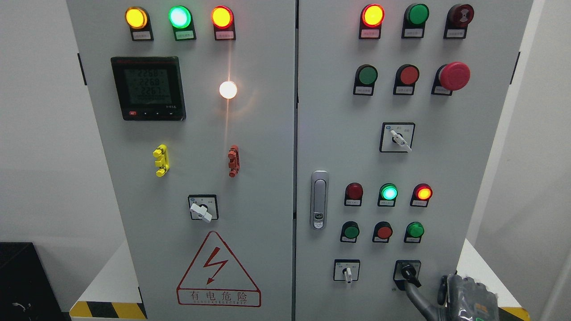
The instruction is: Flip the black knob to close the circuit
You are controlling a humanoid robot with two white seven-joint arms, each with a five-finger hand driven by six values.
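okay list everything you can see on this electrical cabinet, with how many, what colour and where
Grey metal cabinet: one, two doors, fills view.
Round indicator lamps: nine, amber, green, red; both top rows, right door middle.
Digital meter with dark screen: one, black, left door upper.
Glowing white lamp: one, left door.
Plastic clips: two, yellow and red, left door middle.
Push buttons: five, green and red, right door.
Red mushroom stop button: one, right door upper.
White-handled selector switches: three, both doors.
Black knob: one, right door bottom.
Silver door latch: one.
Red lightning warning triangle: one, left door bottom.
Right hand: grey glove, lower right, finger reaching toward the black knob.
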